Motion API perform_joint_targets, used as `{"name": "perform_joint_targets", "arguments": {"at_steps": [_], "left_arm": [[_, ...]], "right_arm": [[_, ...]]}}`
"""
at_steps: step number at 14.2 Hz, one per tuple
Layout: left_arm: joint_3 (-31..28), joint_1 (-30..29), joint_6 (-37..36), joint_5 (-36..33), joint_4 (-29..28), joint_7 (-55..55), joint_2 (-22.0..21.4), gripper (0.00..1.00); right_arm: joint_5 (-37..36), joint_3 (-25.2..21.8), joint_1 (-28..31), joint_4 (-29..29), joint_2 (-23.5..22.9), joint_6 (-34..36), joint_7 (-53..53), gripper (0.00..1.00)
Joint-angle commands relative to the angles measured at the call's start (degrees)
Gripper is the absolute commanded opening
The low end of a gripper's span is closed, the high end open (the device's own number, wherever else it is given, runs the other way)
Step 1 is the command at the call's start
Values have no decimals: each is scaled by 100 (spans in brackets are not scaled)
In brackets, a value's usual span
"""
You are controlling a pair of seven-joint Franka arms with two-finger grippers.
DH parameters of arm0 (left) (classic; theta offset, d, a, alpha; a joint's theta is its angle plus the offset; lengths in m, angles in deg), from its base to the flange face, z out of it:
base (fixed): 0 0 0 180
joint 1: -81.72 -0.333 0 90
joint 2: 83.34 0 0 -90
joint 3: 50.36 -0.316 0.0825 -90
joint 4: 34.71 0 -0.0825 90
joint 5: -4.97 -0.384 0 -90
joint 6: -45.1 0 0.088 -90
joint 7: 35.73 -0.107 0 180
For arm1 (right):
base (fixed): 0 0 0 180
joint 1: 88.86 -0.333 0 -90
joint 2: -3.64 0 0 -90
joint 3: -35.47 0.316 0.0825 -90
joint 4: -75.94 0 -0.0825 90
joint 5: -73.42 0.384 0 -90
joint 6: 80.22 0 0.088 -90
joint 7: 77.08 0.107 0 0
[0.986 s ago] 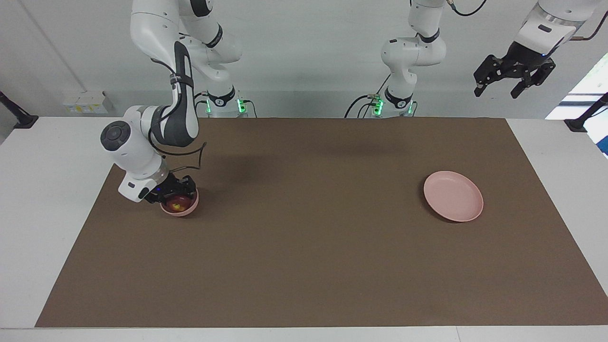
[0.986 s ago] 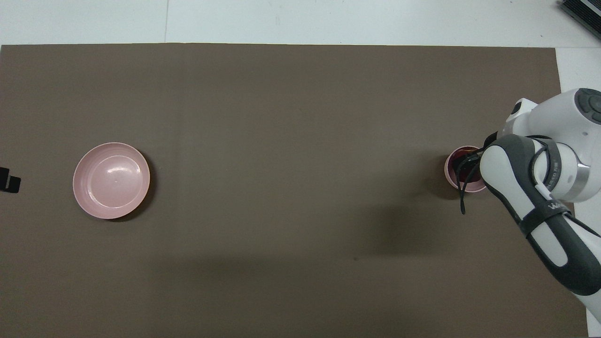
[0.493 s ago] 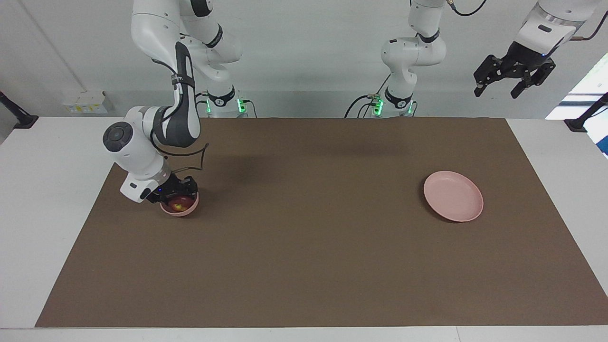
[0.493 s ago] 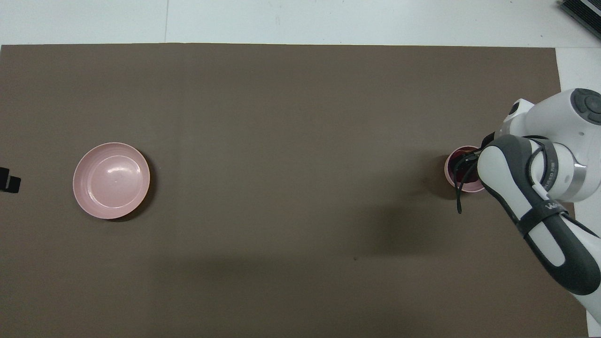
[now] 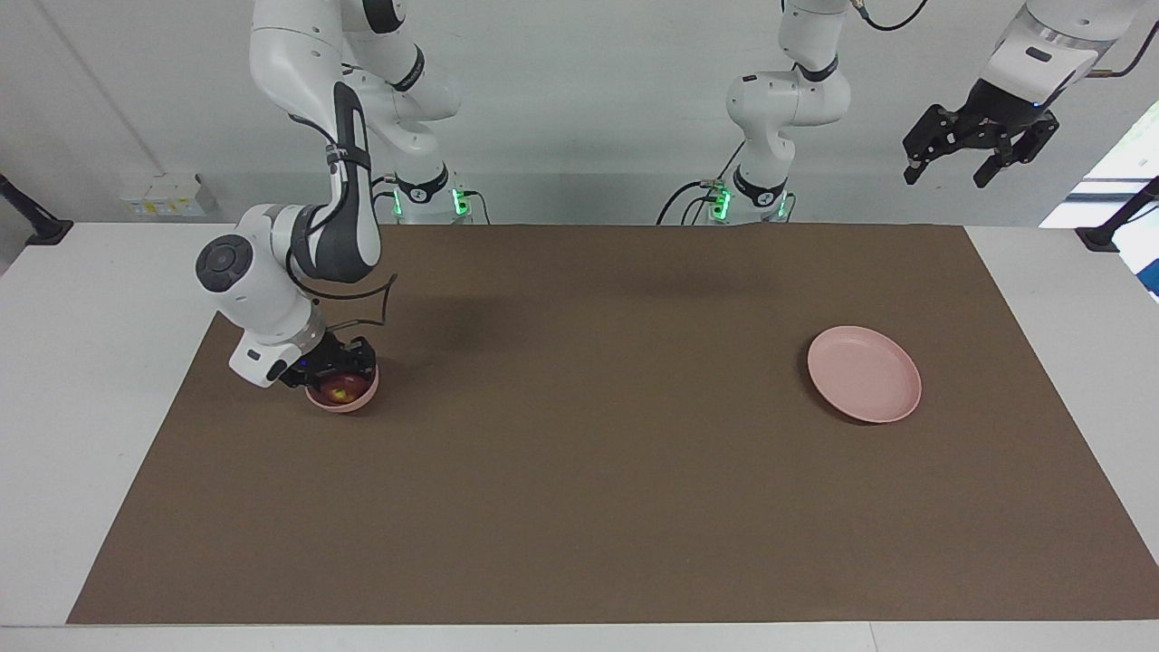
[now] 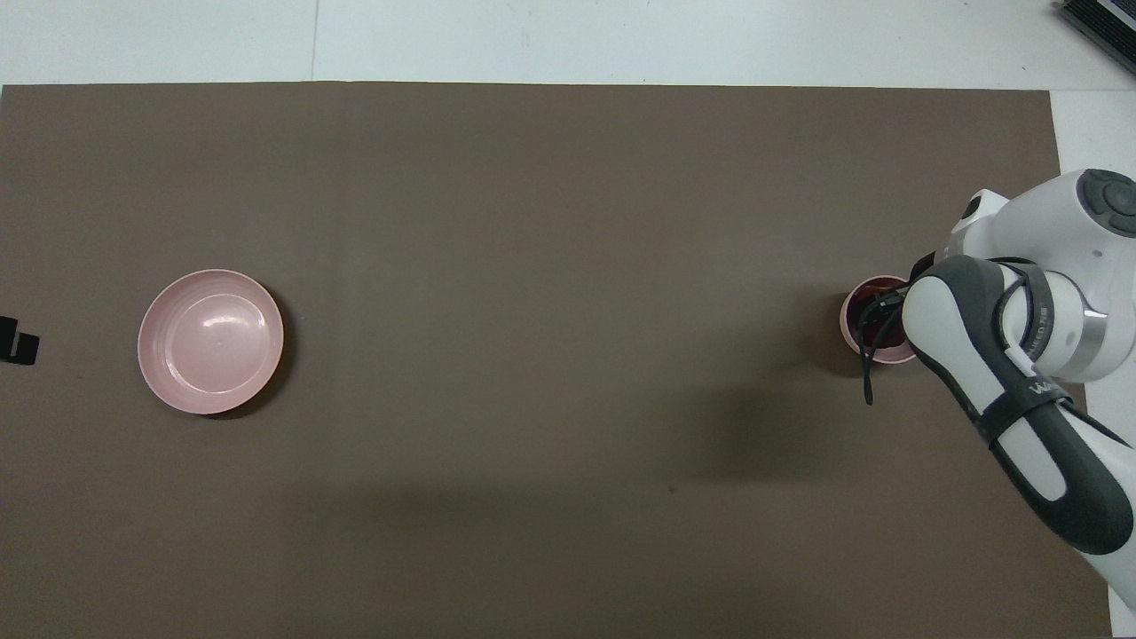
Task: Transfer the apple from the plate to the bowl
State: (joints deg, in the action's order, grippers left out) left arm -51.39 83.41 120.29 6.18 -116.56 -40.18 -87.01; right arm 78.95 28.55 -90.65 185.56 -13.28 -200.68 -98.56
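**Apple in the bowl, right gripper low over it**

We're at a white table [image 5: 109, 380] with a big brown mat [image 5: 589, 489] spread across most of it, and a plain pale wall [image 5: 579, 109] rising by the robots' bases. A small white box [image 5: 161, 195] sits at the wall near the right arm's end, and dark clamp mounts [image 5: 1109, 231] stand at the table's corners.

Down at the right arm's end of the mat, the bowl [image 5: 344, 397] has the apple [image 5: 340, 392] in it, yellowish patch up, and the right gripper [image 5: 328, 362] is right down at the rim, its fingers around the fruit. Its fingers are parted, about as wide as the apple. Well apart, toward the left arm's end, the plate [image 5: 865, 373] lies bare on the mat.

The left gripper [image 5: 980, 145] waits high in the air off that end of the table, its fingers spread and holding nothing.

Switch to the overhead view and the picture changes. The right arm's white and grey link covers much of the bowl [image 6: 854, 312], so only a dark sliver of apple [image 6: 865, 311] peeks out beside a looping black cable [image 6: 870, 373]. The facing view shows the fruit plainly. From above, the plate [image 6: 210, 342] shows its full round face and glossy centre, and just the tips of the left gripper [image 6: 16, 340] poke in at the edge.
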Motion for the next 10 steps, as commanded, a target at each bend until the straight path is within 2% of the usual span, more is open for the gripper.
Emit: {"name": "perform_joint_targets", "arguments": {"at_steps": [1,3,10], "left_arm": [[33,-64,-74,-51,-32,-3,-46,100],[33,-64,-74,-51,-32,6,-55,100],[33,-55,-74,-51,-32,-3,-55,100]], "right_arm": [[-96,41,74,51,-4,-127,-6,53],[-96,41,74,51,-13,-136,3,65],[-96,41,74,51,-4,-136,12,94]]}}
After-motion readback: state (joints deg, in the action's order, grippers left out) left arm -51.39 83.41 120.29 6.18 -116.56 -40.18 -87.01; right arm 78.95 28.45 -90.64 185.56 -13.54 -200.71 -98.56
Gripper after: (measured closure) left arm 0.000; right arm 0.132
